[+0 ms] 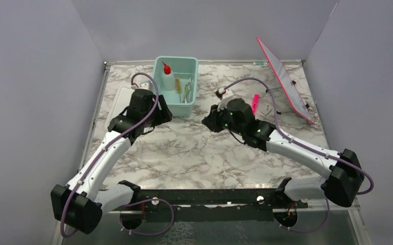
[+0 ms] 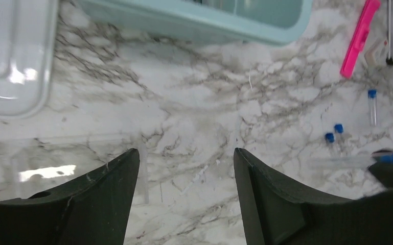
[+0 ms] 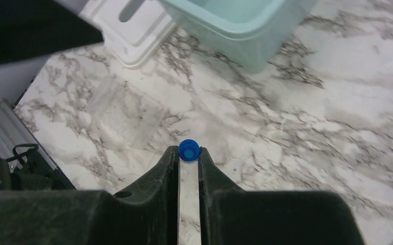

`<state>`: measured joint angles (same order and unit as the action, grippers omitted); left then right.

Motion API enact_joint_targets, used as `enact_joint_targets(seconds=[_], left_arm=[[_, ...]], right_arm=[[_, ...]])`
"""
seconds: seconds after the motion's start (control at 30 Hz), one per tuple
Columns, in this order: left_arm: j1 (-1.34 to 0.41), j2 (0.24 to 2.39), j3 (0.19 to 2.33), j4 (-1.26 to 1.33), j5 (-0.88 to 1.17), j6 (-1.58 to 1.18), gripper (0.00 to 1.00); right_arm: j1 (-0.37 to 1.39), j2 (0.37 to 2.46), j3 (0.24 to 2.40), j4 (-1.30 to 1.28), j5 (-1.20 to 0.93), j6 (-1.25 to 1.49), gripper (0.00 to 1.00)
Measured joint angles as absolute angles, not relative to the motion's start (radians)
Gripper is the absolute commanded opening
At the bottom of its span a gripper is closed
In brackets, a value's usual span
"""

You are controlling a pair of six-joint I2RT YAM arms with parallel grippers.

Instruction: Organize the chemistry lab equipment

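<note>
From above, my left gripper (image 1: 162,113) sits by the near left corner of the teal plastic tub (image 1: 176,107), over the marble table (image 1: 184,153). A small translucent squeeze bottle with a red nozzle (image 1: 167,77) stands upright inside the tub. The thin items beside it are a small brush and some tweezer-like tools. The white lid (image 1: 118,99) lies flat on the table, left of the tub. My right gripper (image 1: 210,121) is near the tub's right side, and a flat pink strip (image 1: 255,103) lies on the table just beyond that wrist.

Through my left wrist camera, my jaws stand wide apart with only bare marble between them. Three loose blue-capped vials (image 2: 372,107) lie on the table to the right, two close together and one apart, nearer the strip.

Through my right wrist camera, my jaws are narrow, pinched on a tiny clear vial with a blue cap (image 3: 189,150). Its clear body pokes out past my fingertips. It hangs over the marble, with the tub and lid farther off.
</note>
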<state>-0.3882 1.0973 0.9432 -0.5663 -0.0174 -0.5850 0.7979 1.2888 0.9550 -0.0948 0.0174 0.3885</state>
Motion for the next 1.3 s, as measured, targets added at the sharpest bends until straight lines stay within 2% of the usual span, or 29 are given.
enact_joint_targets(seconds=[0.23, 0.5, 0.93, 1.3], left_arm=[[-0.387, 1.079, 1.258, -0.687, -0.295, -0.514, 0.73], [-0.387, 1.131, 1.561, -0.795, -0.443, -0.459, 0.73], [-0.387, 1.15, 1.588, -0.842, -0.454, -0.445, 0.73], [-0.387, 1.15, 1.573, -0.855, -0.443, -0.448, 0.73]], right_arm=[[1.049, 1.405, 0.955, 0.125, 0.139, 0.253, 0.09], [1.198, 1.613, 0.955, 0.355, 0.179, 0.107, 0.1], [1.232, 1.88, 1.07, 0.562, 0.283, -0.04, 0.09], [1.232, 1.956, 1.129, 0.592, 0.352, -0.08, 0.09]])
